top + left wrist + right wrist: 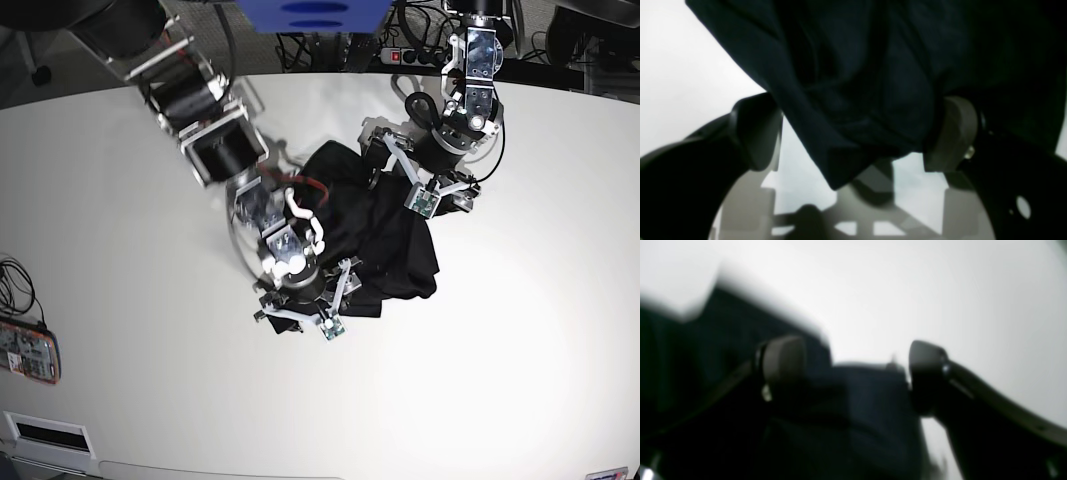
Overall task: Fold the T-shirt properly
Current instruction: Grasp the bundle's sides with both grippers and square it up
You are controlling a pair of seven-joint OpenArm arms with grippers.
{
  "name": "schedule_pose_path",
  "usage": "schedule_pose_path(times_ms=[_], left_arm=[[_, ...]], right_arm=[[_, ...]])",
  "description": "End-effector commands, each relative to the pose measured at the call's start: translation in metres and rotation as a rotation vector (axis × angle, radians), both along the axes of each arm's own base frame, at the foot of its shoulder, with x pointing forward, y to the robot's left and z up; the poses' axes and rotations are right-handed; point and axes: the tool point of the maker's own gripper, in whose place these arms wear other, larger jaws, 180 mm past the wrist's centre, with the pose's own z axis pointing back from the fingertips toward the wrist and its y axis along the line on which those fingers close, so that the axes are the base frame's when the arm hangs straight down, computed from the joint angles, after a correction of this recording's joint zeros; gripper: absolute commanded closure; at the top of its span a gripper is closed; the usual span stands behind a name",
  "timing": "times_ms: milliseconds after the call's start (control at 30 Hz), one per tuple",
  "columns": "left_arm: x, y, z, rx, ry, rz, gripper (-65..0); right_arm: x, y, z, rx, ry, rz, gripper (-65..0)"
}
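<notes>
Black, soft, thin fabric fills the left wrist view: the plain black short-sleeved T-shirt (853,83) hangs in deep vertical folds, one hemmed corner drooping to a point between the fingers of the left tool (853,133). Those fingers stand spread wide; cloth lies against the right-hand pad, but no pinch shows.

Blurred, the right wrist view shows the same dark cloth (857,413) bunched between the fingers of the right tool (853,373), which are parted, the pale white worktop (940,290) behind (whether they clamp the fabric I cannot tell).

From the base view the garment (385,235) sits crumpled in a rumpled heap near the middle of the worktop (120,300), between the two arms, the left tool (400,165) at its far edge and the right tool (345,300) at its near edge.
</notes>
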Motion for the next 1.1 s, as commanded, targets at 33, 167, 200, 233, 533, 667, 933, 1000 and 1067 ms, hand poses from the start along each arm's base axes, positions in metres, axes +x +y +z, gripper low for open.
schedule_pose_path(times_ms=[33,167,200,233,533,667,933,1000,1067], left_arm=[[0.013,0.008,0.012,0.011,-0.054,-0.005,-65.0],[0.019,0.025,0.011,0.056,-0.057,-0.018,-65.0],[0.024,0.029,0.012,0.069,-0.066,-0.021,-65.0],[0.026,0.032,0.013,0.076,-0.069,-0.023,-65.0],[0.06,0.061,0.026,0.102,-0.118,0.044,-65.0],[0.071,0.066,0.029,0.105,-0.13,0.055,-65.0],[0.093,0.06,0.016,0.182,-0.111,0.034,-65.0],[0.099,0.06,0.014,0.212,-0.107,0.025,-65.0],[0.111,0.049,0.014,0.215,-0.112,0.011,-65.0]], right_arm=[[0.004,-0.018,0.0,-0.056,0.035,0.004,-46.6],[-0.006,-0.043,-0.002,-0.081,0.023,-0.009,-46.6],[-0.008,-0.049,-0.001,-0.087,0.015,-0.011,-46.6],[-0.008,-0.052,0.002,-0.088,0.002,-0.01,-46.6],[-0.046,-0.072,0.0,-0.106,0.007,-0.004,-46.6],[-0.072,-0.073,0.003,-0.091,0.002,0.011,-46.6],[-0.104,-0.069,0.018,-0.057,-0.019,0.035,-46.6],[-0.113,-0.075,0.018,-0.078,0.002,0.035,-46.6],[-0.118,-0.074,0.027,-0.071,-0.007,0.039,-46.6]])
